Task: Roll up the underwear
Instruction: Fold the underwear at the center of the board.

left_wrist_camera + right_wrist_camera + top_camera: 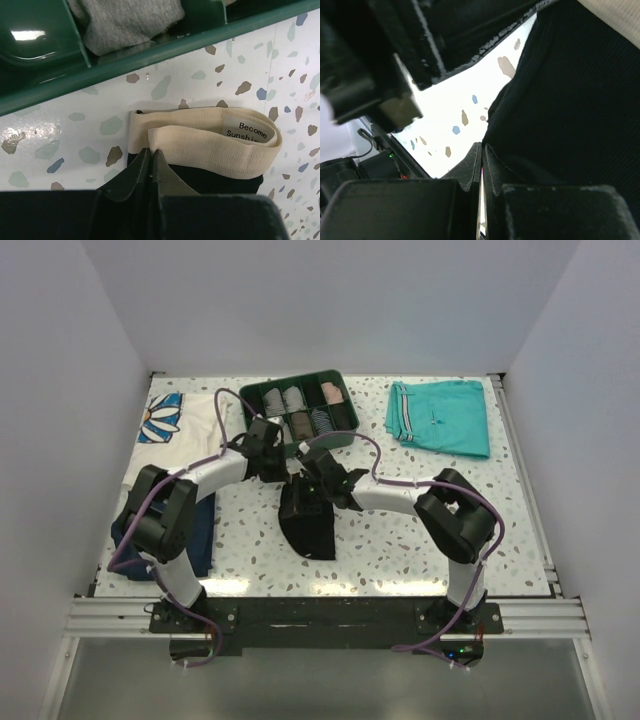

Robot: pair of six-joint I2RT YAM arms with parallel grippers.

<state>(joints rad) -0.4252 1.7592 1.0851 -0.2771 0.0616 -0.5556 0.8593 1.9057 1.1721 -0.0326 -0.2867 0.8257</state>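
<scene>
The 2 arms bend inward, left gripper (150, 152) and right gripper (482, 147) close together, fingers pinched shut.

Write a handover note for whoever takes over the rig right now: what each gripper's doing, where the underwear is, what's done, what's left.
Left gripper: shut on the underwear at its beige waistband.
Right gripper: shut at the black fabric's edge; hold unclear.
Underwear: on the table, near side of the green tray, not rolled.
Done: waistband end pinched.
Left: the whole roll.
</scene>
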